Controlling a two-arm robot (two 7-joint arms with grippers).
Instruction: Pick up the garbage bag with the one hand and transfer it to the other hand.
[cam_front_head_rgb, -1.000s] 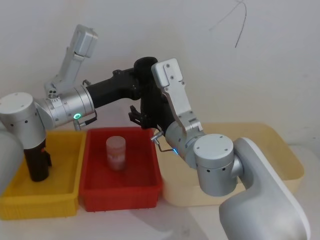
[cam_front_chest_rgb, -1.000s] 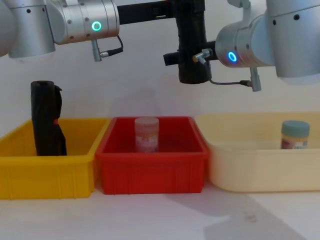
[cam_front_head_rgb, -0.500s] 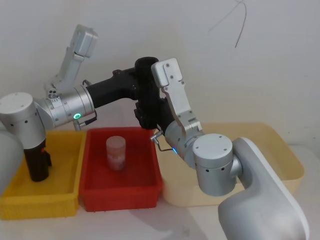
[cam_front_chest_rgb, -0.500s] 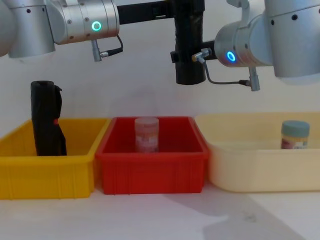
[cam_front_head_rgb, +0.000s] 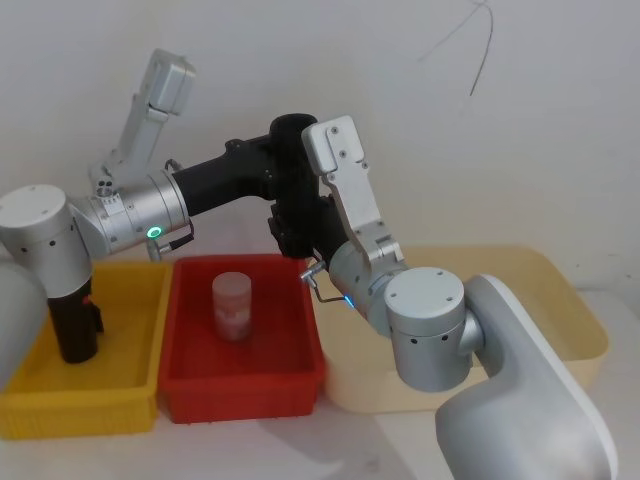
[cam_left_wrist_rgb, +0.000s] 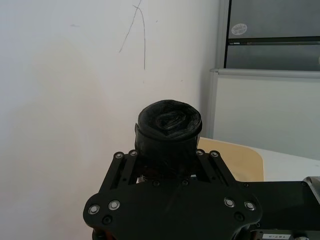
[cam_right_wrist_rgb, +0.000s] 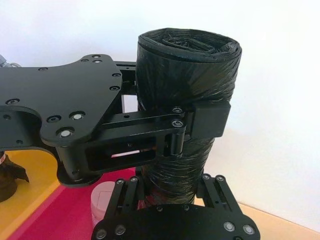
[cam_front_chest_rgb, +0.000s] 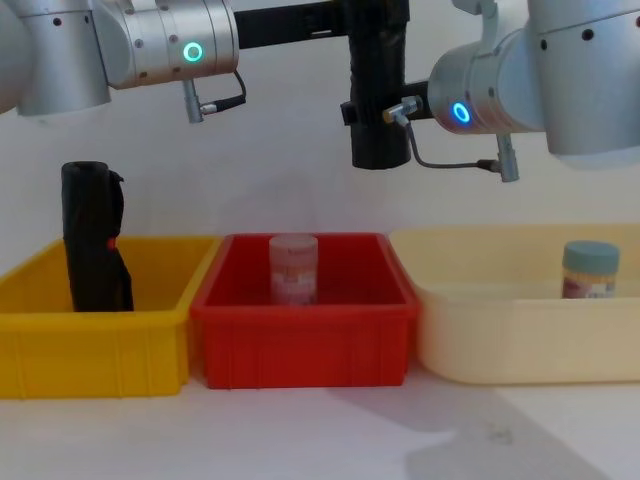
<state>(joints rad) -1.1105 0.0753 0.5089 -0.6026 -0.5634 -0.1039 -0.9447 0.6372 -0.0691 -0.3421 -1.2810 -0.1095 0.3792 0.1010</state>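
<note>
Both pincers are on the garbage bag (cam_front_chest_rgb: 379, 90) right now, high above the far edge of the red bin (cam_front_chest_rgb: 305, 325): the left pincer (cam_right_wrist_rgb: 200, 120) is clenched around its upper half and the right pincer (cam_right_wrist_rgb: 167, 192) looks clamped on its lower end. The risk, as I see it, is the release. If the left lets go before the right has a firm bite, that slick roll could slide out and drop into the bin.

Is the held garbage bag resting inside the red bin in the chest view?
No, the garbage bag hangs upright in the air well above the red bin, which holds only a jar.
</note>
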